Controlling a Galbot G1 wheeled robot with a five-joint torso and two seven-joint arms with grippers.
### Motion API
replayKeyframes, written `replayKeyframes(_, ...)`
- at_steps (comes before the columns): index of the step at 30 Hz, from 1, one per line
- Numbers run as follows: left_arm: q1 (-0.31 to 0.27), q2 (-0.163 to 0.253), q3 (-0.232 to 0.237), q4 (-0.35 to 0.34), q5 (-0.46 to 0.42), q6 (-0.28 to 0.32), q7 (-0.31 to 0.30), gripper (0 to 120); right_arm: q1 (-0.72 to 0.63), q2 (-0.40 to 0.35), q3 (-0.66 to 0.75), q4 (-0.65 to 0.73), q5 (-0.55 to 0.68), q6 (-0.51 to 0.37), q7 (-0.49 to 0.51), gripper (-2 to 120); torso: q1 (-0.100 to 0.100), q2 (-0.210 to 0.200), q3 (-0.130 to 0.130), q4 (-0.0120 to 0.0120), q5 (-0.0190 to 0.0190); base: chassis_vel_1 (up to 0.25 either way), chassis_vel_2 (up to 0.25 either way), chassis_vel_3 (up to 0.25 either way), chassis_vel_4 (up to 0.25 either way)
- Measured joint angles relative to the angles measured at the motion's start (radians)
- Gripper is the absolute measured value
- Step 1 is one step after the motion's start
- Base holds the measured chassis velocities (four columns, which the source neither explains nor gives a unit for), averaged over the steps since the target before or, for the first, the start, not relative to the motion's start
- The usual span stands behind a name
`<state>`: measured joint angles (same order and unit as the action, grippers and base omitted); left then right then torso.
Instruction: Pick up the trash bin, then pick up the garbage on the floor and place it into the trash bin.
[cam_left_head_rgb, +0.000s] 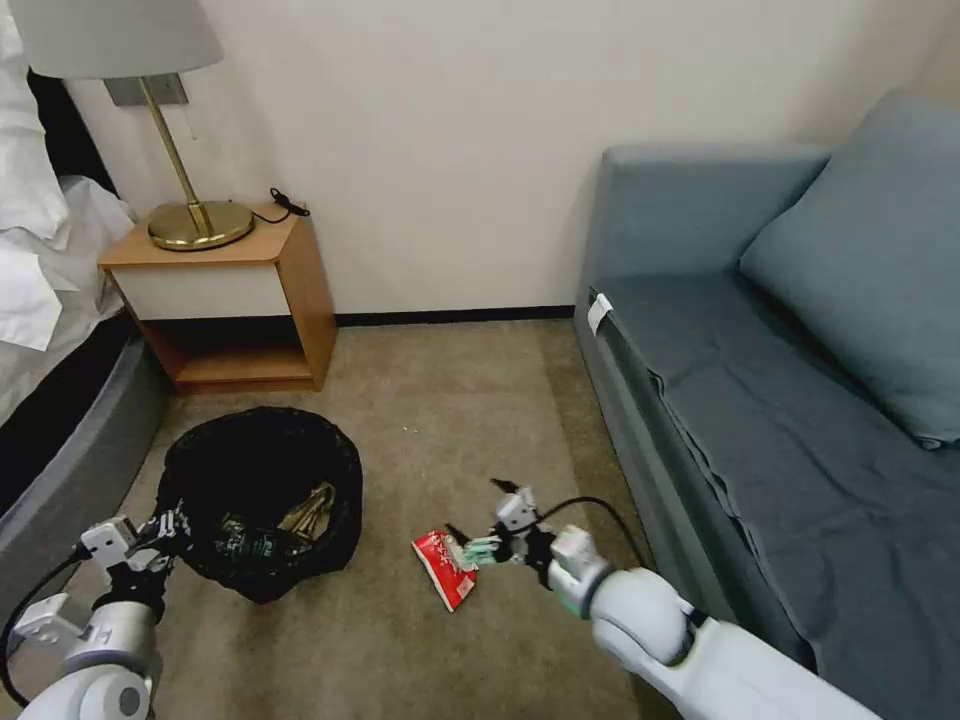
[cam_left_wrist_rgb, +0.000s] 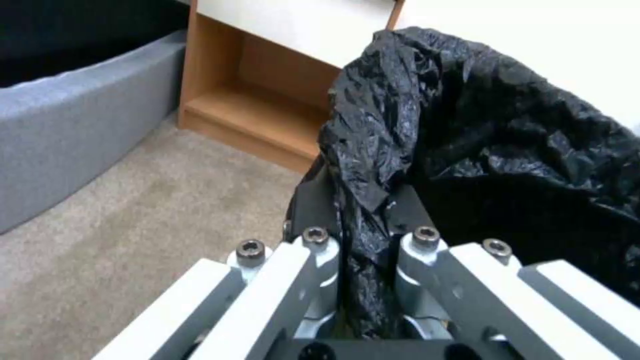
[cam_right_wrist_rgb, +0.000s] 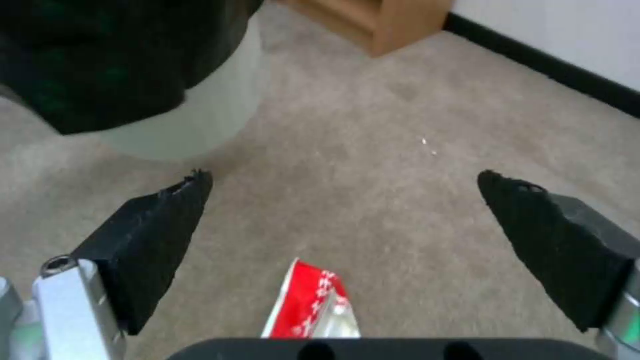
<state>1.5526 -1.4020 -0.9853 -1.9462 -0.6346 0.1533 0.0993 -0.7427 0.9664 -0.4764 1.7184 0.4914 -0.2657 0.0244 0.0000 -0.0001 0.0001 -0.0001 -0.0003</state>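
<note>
Bin rim gripped; wrapper approached.
The round black-bagged trash bin (cam_left_head_rgb: 262, 500) is clamped by the left gripper (cam_left_wrist_rgb: 365, 235); beside the bin, the flat red snack wrapper (cam_left_head_rgb: 445, 567) is approached by the wide-spread right gripper (cam_right_wrist_rgb: 343, 192).

Floor (cam_left_head_rgb: 440, 400): I'm seeing beige carpet running from the wall to my base.
Red snack wrapper (cam_left_head_rgb: 446, 567): it's lying flat on the carpet, between the trash bin and the sofa.
Trash bin (cam_left_head_rgb: 262, 500): I'm seeing its pale base resting on the carpet in the right wrist view.
Nightstand (cam_left_head_rgb: 235, 300): it's standing on the carpet against the wall.
Sofa (cam_left_head_rgb: 760, 400): it's sitting on the carpet at my right.
</note>
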Motion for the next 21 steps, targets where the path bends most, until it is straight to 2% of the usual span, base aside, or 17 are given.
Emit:
replayKeyframes(1,0.0,0.003,0.001,-0.002,-0.001,0.0,-0.001,6,0.073,0.025,-0.052,-0.061,0.021,-0.027,-0.02,100,0.0,0.0,0.0,0.0003,-0.0002,0.0,0.0,0.0,0.0)
replayKeyframes(3,0.0,0.006,0.001,-0.002,-0.002,0.0,-0.001,6,0.096,0.035,-0.068,-0.083,0.031,-0.04,-0.034,100,0.0,0.0,0.0,0.0004,0.0004,0.0,0.0,0.0,0.0)
replayKeyframes(5,-0.004,0.013,-0.006,0.0,-0.008,0.0,-0.001,6,0.171,0.065,-0.117,-0.166,0.085,-0.112,-0.1,100,0.0,0.0,0.0,0.0003,0.0,0.0,0.0,0.0,0.0)
replayKeyframes(7,-0.005,0.014,-0.008,0.001,-0.009,0.0,-0.001,6,0.186,0.072,-0.128,-0.186,0.105,-0.129,-0.12,100,0.0,0.0,0.0,0.0002,0.0001,0.0,0.0,0.0,0.0)
replayKeyframes(10,-0.008,0.012,-0.012,0.011,-0.009,0.0,-0.001,6,0.229,0.099,-0.157,-0.254,0.201,-0.205,-0.169,100,0.0,0.0,0.0,0.0001,0.0002,0.0,0.0,0.0,0.0)
replayKeyframes(17,-0.011,0.004,-0.007,0.017,0.001,0.0,-0.001,6,0.253,0.134,-0.196,-0.339,0.307,-0.258,-0.21,100,0.0,0.0,0.0,-0.0001,0.0001,0.0,0.0,0.0,0.0)
replayKeyframes(21,-0.013,0.005,-0.008,0.018,0.003,0.0,-0.001,6,0.253,0.187,-0.215,-0.416,0.293,-0.253,-0.233,100,0.0,0.0,0.0,-0.0001,0.0,0.0,0.0,0.0,0.0)
